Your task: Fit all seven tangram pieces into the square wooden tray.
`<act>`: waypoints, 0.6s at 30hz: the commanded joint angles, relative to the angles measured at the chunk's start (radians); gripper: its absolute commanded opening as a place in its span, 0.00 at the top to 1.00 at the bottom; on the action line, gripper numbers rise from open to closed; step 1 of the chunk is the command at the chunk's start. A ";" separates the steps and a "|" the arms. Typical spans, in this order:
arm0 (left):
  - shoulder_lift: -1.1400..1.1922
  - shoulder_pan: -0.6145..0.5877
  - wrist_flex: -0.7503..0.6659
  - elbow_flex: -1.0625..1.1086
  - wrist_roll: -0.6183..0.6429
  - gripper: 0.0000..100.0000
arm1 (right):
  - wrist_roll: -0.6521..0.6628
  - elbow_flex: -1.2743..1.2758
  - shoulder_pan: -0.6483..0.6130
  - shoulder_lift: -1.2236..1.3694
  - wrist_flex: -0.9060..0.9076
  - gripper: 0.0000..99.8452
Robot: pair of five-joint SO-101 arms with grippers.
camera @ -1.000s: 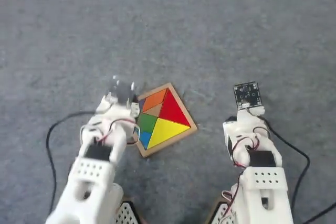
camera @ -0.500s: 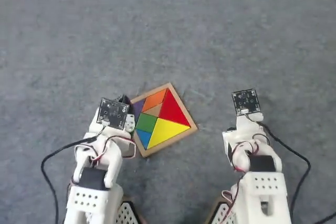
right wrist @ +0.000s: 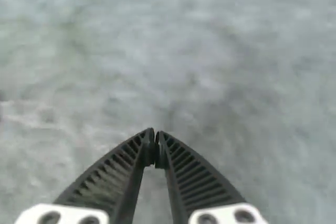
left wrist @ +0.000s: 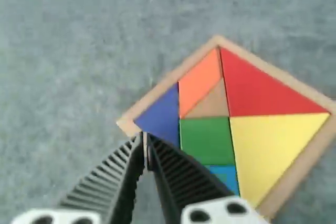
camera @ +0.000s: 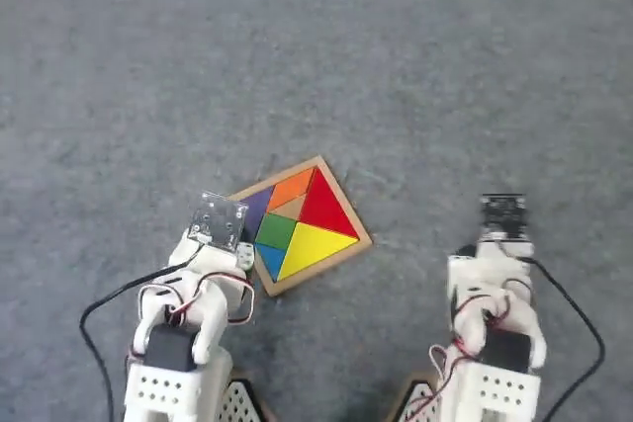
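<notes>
My left claw (left wrist: 145,142) has its ribbed black fingers pressed together on nothing, tips at the near rim of the square wooden tray (left wrist: 178,76). Seven flat, smooth pieces sit flush in the tray: indigo piece (left wrist: 163,116), green square (left wrist: 205,140), light blue piece (left wrist: 226,174), tan triangle (left wrist: 210,107), orange piece (left wrist: 198,80), yellow triangle (left wrist: 268,145) and red triangle (left wrist: 257,90). My right claw (right wrist: 155,137), also closed and empty, hangs over the fuzzy grey surface (camera: 445,76). The high view puts it well apart from the cornerwise tray.
</notes>
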 commanded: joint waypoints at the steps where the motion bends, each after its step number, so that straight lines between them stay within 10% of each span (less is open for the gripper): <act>1: -0.021 -0.006 0.092 -0.012 0.005 0.99 | 0.012 0.021 0.088 0.004 0.005 0.99; 18: -0.021 -0.005 0.209 -0.012 0.005 0.99 | 0.012 0.017 0.130 -0.051 0.236 0.99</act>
